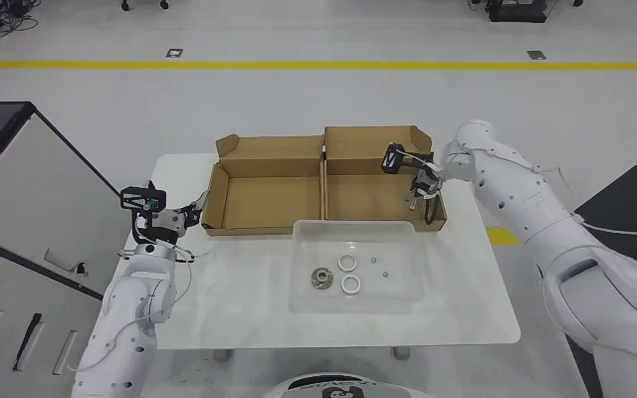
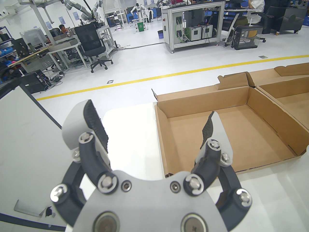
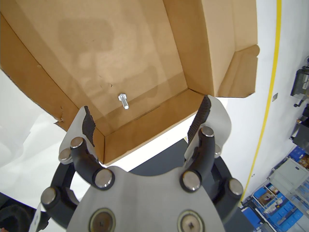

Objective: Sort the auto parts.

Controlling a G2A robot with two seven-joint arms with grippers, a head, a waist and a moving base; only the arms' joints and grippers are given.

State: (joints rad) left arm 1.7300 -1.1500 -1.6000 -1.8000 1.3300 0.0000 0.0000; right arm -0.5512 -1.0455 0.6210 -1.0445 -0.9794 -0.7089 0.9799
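On a white surface, a clear plastic tray holds a metal hub and two white rings. The right claw gapes empty above a small silver bolt lying in the right brown cardboard box. The left claw, wide and empty, hovers beside the left cardboard box.

Overhead camera looks down; both wrist cameras face cardboard boxes
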